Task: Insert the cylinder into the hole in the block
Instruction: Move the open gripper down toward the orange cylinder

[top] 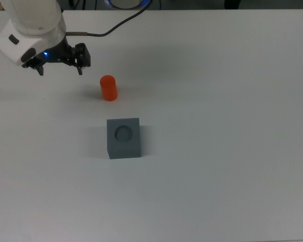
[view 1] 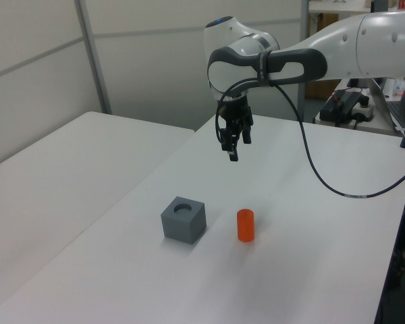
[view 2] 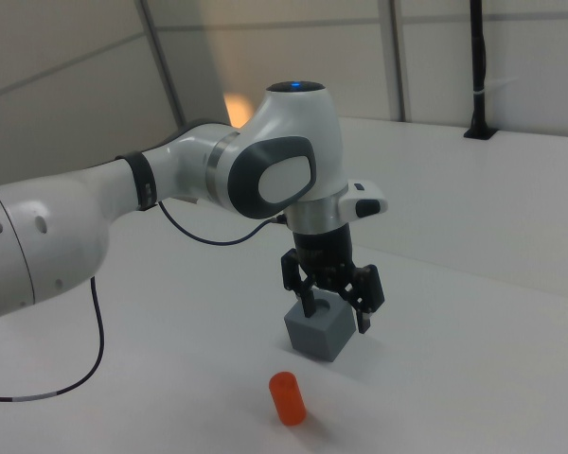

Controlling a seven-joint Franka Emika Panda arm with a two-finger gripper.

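The cylinder (top: 108,87), the only one in sight, stands upright on the white surface (top: 217,166), apart from the single grey block (top: 124,137); in the top view it sits just above the block, and in the left view it stands to the block's right. The block rests flat on the surface with its one round hole (top: 123,133) facing up and nothing in it. The one gripper (top: 60,66) hangs in the air above the surface with its two fingers spread and nothing between them, at the top view's upper left, well apart from the cylinder and the block.
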